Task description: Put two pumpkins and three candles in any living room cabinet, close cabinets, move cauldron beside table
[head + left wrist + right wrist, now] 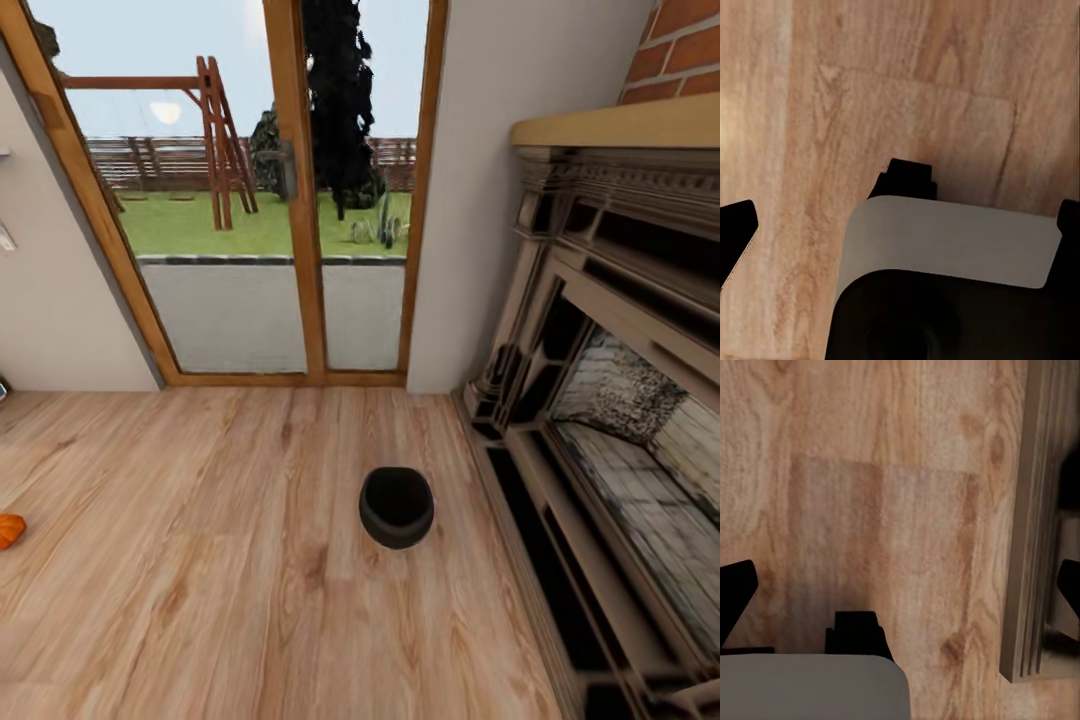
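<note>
Beside the fireplace (600, 400), on the wood floor (200, 600), sits the cauldron (396, 507); what looks like a pumpkin (9, 529) lies well apart. Both end effectors' fingers are spread wide, empty. Approach the cauldron squarely, gripping its rim.

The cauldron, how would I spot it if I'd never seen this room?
Find the big glass door looking onto the garden, then look down at the wooden floor in front of it. The cauldron stands there alone, just left of the fireplace. It is the only round, matte black pot; the other small thing, a pumpkin, is orange and far left.
</note>
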